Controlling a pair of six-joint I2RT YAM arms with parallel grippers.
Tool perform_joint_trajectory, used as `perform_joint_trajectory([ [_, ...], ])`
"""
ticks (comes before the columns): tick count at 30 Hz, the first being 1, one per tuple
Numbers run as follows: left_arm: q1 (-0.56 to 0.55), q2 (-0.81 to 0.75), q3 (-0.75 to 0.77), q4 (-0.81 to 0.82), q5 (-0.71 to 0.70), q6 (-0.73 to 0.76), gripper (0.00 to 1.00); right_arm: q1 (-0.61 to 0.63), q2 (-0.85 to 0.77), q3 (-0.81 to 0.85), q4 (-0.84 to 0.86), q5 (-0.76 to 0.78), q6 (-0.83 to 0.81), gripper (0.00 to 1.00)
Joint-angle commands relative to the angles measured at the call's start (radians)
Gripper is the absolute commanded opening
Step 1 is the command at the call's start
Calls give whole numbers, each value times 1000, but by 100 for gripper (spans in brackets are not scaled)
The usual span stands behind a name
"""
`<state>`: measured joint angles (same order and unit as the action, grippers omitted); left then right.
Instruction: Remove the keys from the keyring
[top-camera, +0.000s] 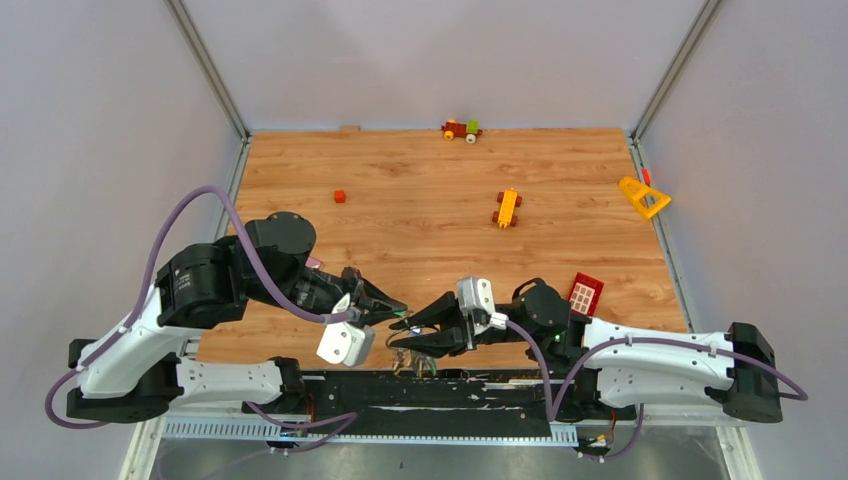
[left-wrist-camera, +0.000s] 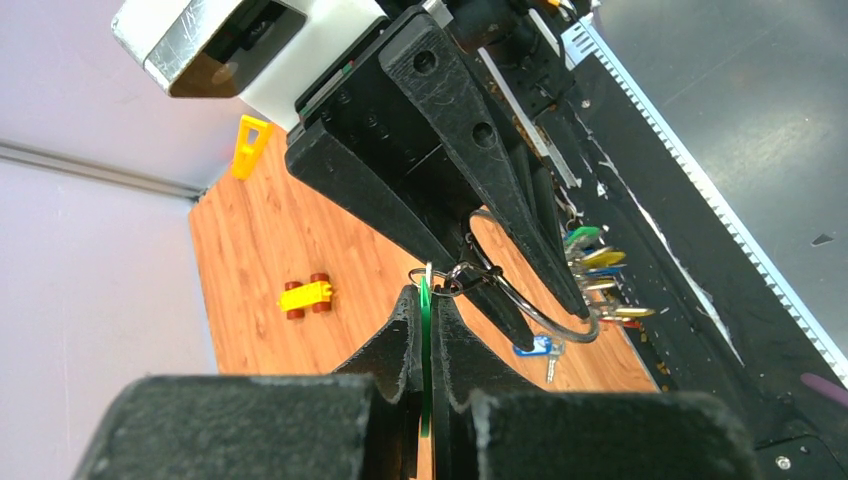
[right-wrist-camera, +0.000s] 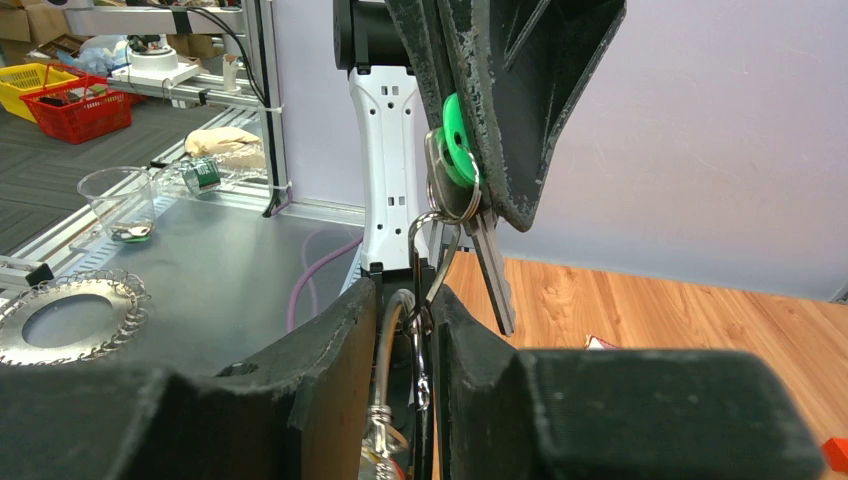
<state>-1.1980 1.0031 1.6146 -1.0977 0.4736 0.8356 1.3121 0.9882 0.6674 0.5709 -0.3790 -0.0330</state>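
Observation:
Both grippers meet above the table's near edge. My left gripper (top-camera: 397, 308) is shut on a green-tagged key (left-wrist-camera: 426, 330), held edge-on between its fingers. In the right wrist view that green tag (right-wrist-camera: 455, 140) sits in the left gripper's fingers (right-wrist-camera: 520, 100), with its metal blade (right-wrist-camera: 492, 270) hanging down. A small ring links it to the keyring (left-wrist-camera: 560, 318). My right gripper (top-camera: 408, 332) is part open around the keyring's wire (right-wrist-camera: 418, 330). Several keys (left-wrist-camera: 598, 270) with green, yellow and red tags hang from the loop, and a blue-tagged one (left-wrist-camera: 535, 347) hangs lower. The bunch (top-camera: 415, 362) hangs over the base rail.
Toy bricks lie on the wooden table: a yellow car (top-camera: 508, 208), a small red brick (top-camera: 339, 196), a yellow triangular piece (top-camera: 643, 197), a red window piece (top-camera: 585, 293) by the right arm, and a brown-green toy (top-camera: 461, 130) at the far edge. The black base rail (top-camera: 430, 385) runs below the grippers.

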Motion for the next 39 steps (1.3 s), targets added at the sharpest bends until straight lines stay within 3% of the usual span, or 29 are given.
perform_joint_trajectory([
  [1,-2,-12,1,69,20,-7,0,1,11,6,71,-28,27,28],
  [39,-2,-16,-13,71,21,-4,0,0,-40,-28,130,30,63,22],
])
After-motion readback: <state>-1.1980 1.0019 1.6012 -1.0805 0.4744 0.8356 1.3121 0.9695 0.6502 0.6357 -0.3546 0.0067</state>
